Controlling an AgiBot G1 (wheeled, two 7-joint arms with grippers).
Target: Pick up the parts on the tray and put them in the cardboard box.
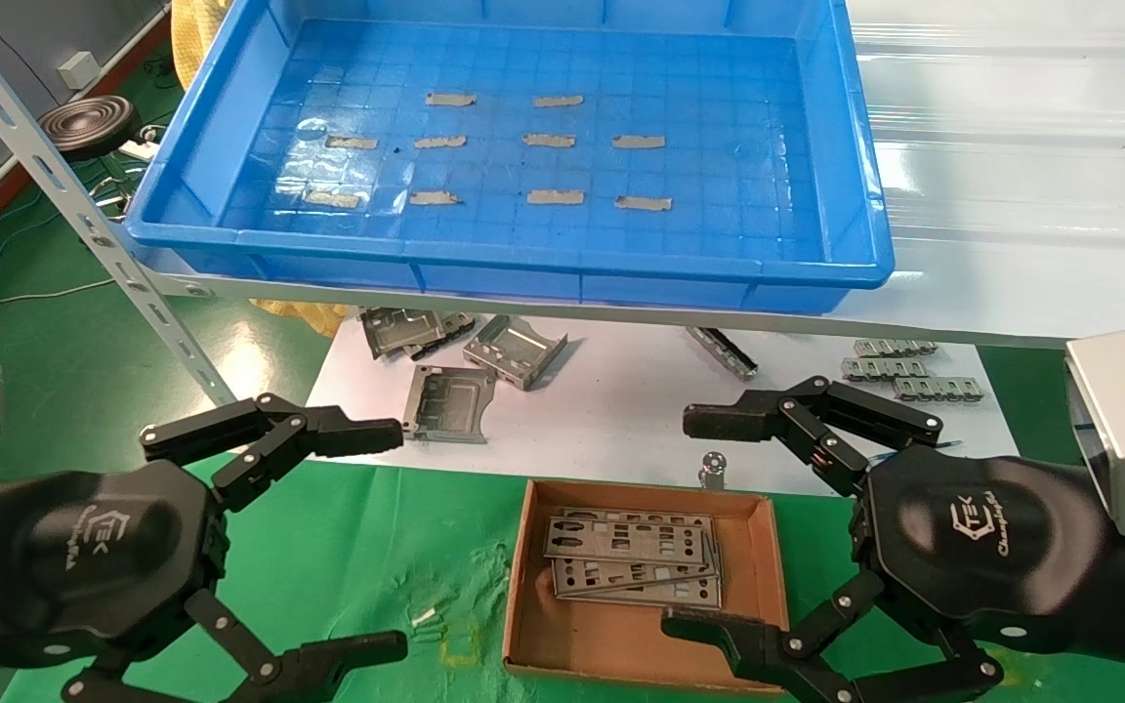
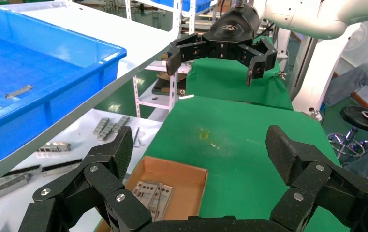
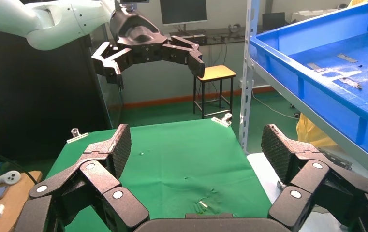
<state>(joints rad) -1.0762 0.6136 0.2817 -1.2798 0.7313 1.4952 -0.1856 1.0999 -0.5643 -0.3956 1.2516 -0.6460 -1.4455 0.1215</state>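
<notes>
Fingers spread wide and empty on both grippers: left [image 1: 396, 535] over green table [image 1: 348, 547] beside box [image 1: 533, 625], right [image 1: 709, 522] at box's other side. Plates [image 1: 636, 561] stacked flat inside box, slightly askew. Tray [image 1: 523, 268] on shelf above holding only tape strips [image 1: 555, 197]; bent brackets [image 1: 514, 350] on white sheet below.

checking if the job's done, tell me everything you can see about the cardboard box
The cardboard box is small, shallow, brown and open-topped, with low walls. It sits flat on the green cloth between the open left gripper and the open right gripper. Inside, a loosely fanned stack of parts lies flat, crowding the far end; the near floor is bare.
</notes>
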